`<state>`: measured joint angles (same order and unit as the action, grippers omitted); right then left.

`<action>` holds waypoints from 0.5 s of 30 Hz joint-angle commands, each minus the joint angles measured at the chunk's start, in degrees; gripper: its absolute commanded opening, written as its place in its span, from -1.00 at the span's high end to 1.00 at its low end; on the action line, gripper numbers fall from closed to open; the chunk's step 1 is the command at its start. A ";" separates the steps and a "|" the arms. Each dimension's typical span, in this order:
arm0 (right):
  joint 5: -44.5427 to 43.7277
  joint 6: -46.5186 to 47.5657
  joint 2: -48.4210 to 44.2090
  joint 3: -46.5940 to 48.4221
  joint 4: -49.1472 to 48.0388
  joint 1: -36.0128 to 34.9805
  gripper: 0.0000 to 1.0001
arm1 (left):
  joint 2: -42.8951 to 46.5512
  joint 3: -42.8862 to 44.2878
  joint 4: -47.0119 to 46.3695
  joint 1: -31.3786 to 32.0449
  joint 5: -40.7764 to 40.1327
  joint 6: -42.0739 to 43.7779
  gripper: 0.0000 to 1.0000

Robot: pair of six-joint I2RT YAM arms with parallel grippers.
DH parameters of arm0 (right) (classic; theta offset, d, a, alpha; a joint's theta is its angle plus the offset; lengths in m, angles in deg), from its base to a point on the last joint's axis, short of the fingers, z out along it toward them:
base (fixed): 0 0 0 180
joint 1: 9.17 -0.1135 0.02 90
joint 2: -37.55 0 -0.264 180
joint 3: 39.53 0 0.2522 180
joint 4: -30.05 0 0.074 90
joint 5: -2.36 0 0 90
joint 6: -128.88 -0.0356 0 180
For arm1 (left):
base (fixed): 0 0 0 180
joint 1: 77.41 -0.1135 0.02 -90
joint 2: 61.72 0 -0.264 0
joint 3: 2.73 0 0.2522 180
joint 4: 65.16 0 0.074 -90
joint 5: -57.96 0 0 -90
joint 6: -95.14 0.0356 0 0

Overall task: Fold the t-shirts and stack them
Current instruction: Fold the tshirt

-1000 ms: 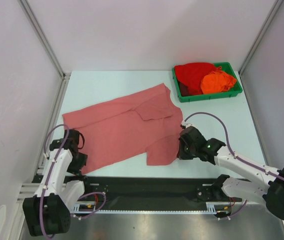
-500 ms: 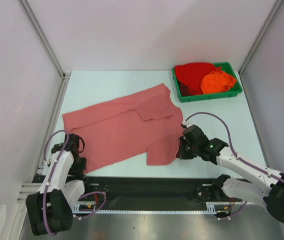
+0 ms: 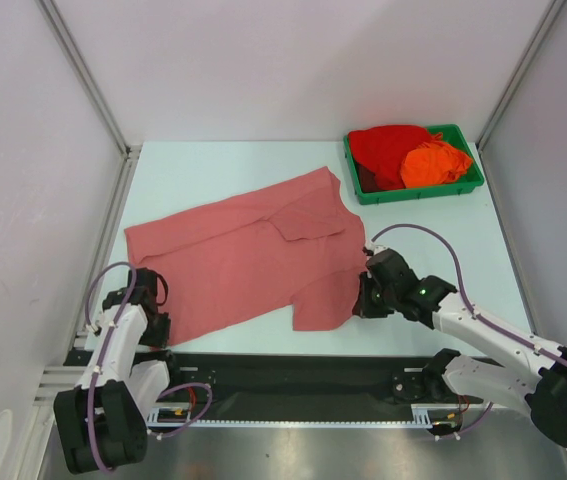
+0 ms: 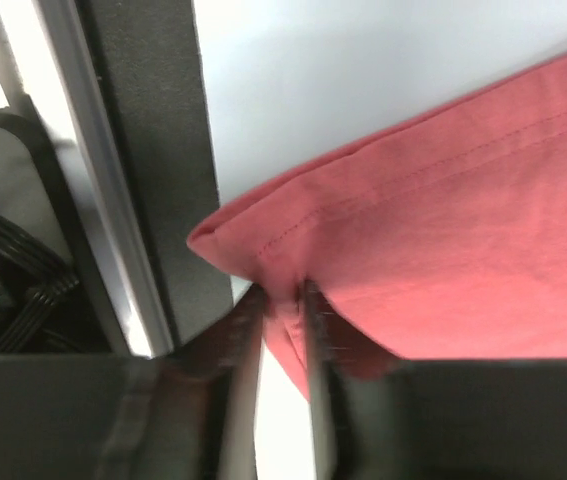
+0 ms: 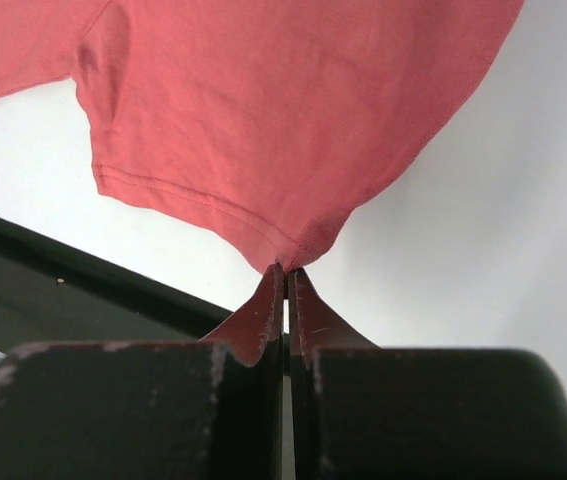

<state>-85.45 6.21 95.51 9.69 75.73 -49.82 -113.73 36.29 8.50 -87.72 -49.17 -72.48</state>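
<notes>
The large salmon t-shirt point(image 3: 243, 255) lies spread flat across the middle of the table. At its near left corner, my left gripper point(image 3: 151, 318) has its fingers drawn in on a fold of the hem point(image 4: 263, 255), and the cloth fills the gap at the tips point(image 4: 278, 295). My right gripper point(image 3: 363, 296) is shut on the hem of the near right sleeve point(image 5: 293, 235), pinched at the very tips point(image 5: 285, 270). The bright red t-shirt point(image 3: 388, 148) and the orange t-shirt point(image 3: 433, 165) lie bunched together in the tray.
A green tray point(image 3: 418, 192) stands at the back right. A dark strip point(image 3: 293, 365) runs along the table's near edge, close under both gripped corners. Metal posts and white walls close in the left and right sides.
The left gripper slid a little toward the near edge and its fingers drew together on the shirt's corner. The right gripper stayed shut on the sleeve and barely moved.
</notes>
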 commanded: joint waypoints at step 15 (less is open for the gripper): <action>-2.82 6.65 4.18 17.78 3.42 11.81 1.00 | -0.55 1.99 -3.20 -0.68 -0.28 5.72 0.73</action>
<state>-87.66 9.86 97.63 22.46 80.12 -40.24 -113.86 36.33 6.59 -87.82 -48.77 -69.51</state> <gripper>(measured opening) 0.014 0.132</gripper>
